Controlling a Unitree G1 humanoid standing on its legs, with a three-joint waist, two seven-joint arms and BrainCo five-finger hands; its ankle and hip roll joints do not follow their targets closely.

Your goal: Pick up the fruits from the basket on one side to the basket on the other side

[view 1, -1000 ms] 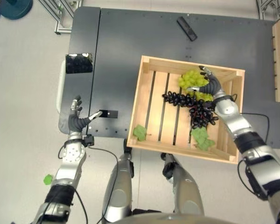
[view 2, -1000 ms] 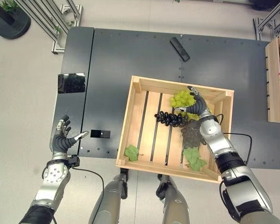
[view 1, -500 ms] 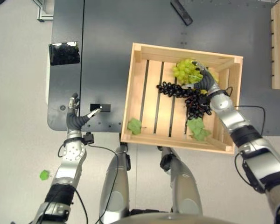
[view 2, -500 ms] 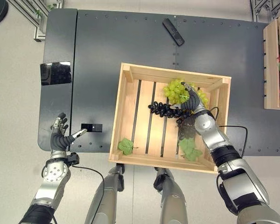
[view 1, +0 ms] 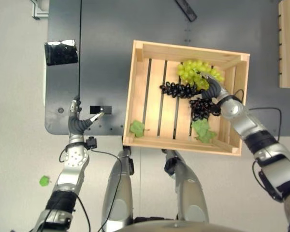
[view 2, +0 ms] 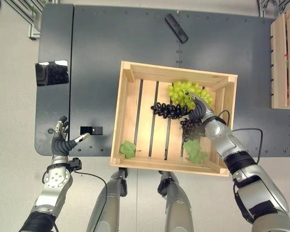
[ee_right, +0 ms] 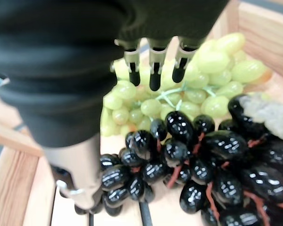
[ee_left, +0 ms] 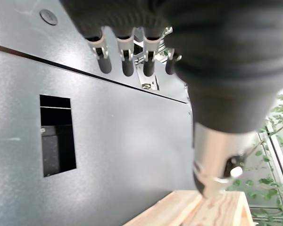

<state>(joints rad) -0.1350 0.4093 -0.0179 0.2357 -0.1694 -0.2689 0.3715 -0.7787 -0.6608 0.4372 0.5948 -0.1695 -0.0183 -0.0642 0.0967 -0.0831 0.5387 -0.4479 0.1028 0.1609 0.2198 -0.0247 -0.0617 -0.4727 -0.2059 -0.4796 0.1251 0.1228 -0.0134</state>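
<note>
One green grape bunch (view 2: 187, 93), two black bunches (view 2: 168, 110), right hand (view 2: 199, 109) above, fingers (ee_right: 153, 71) straight.

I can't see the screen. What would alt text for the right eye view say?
The robot's right hand reaches over green grapes and dark grapes inside a wooden crate on a dark table. Its left hand hangs open at the table's near edge.
</note>
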